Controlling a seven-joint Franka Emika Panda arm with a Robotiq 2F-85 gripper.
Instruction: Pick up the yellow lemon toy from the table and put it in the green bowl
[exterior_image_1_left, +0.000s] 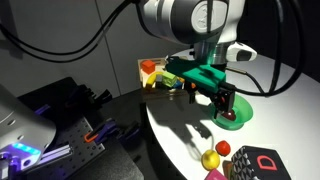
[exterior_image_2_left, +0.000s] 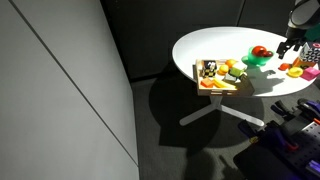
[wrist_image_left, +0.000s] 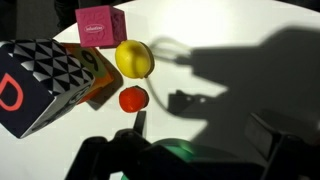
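Robotics laboratory: a round white worktop (exterior_image_2_left: 205, 45) on a pedestal stands beside a plain grey partition (exterior_image_2_left: 50, 90). Black cables (exterior_image_1_left: 60, 35) trail to the robot arm (exterior_image_1_left: 190, 20), near a perforated mounting plate (exterior_image_1_left: 68, 138) and purple-lit electronics (exterior_image_1_left: 18, 155).

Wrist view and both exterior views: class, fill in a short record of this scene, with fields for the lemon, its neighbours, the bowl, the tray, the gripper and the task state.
lemon: yellow lemon toy lying on the white table, not in the bowl
neighbours: small red toy just beside it; pink cube and black patterned box close by
bowl: green bowl on the table, apart from the lemon
tray: wooden tray of toys near the table edge
gripper: gripper open, holding nothing, above the table by the bowl
task state: lemon not yet picked up
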